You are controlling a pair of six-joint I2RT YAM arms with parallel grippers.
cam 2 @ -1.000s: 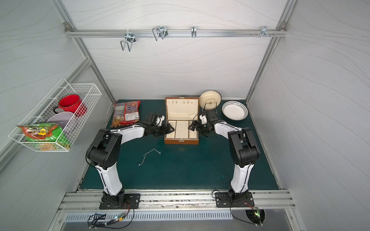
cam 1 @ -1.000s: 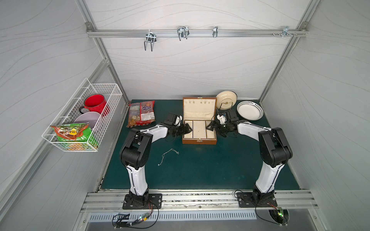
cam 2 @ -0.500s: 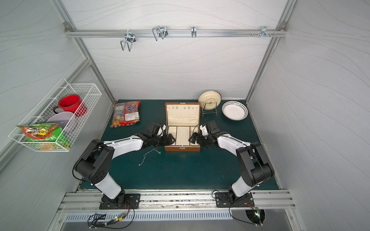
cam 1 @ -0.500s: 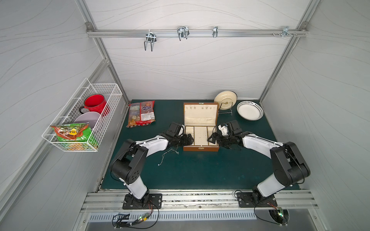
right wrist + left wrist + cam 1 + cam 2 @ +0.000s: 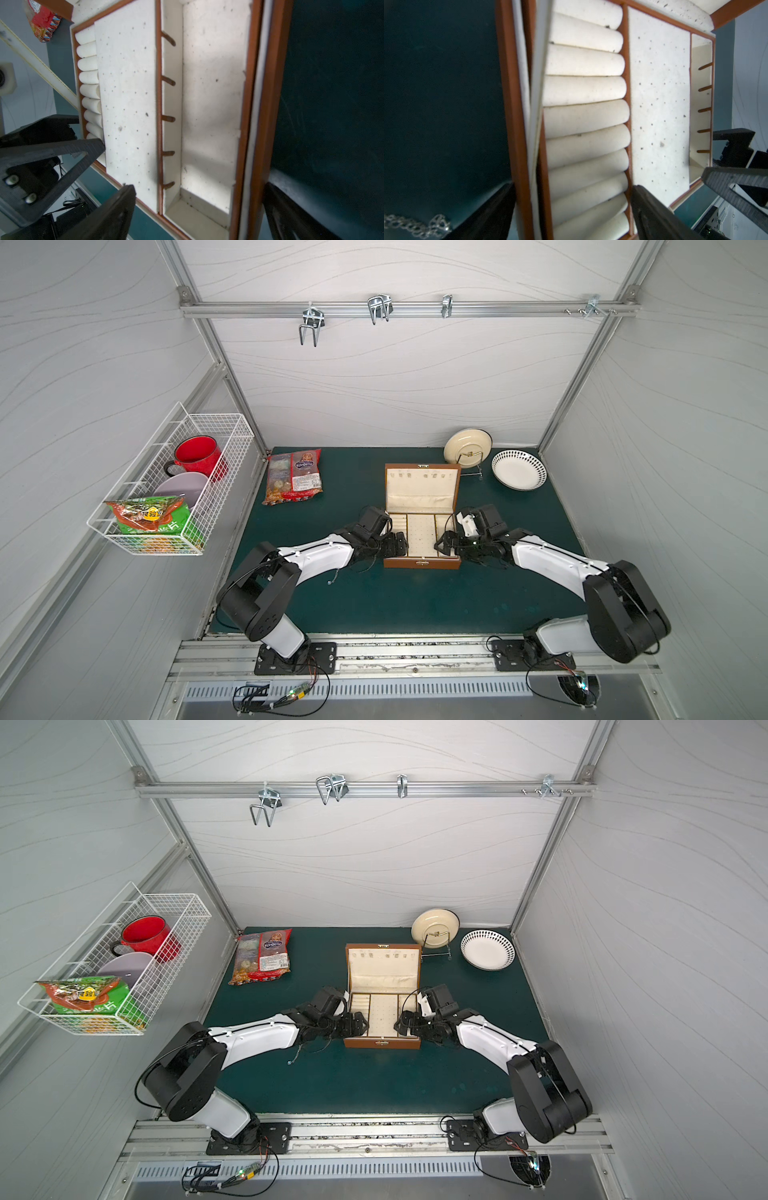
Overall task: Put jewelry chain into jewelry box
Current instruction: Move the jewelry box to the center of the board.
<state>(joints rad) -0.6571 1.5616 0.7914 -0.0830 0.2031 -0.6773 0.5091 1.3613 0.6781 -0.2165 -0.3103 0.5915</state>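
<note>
In both top views the jewelry box (image 5: 422, 563) stands open on the mat (image 5: 415, 605). The jewelry chain (image 5: 333, 577) lies left of it, partly under the left arm (image 5: 316, 556).

Left wrist view: the left gripper (image 5: 571, 191), jaws spread, straddles the box's left wall.

Right wrist view: the right gripper (image 5: 198, 187), likewise released, straddles the right wall.

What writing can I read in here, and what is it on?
"Конфеты": blue label on the candy bag, back left of the mat.
That bag's white sticker: too small to read.
Green snack packet in the wire basket: lettering blurred, unreadable.
No writing seen on the jewelry box.
</note>
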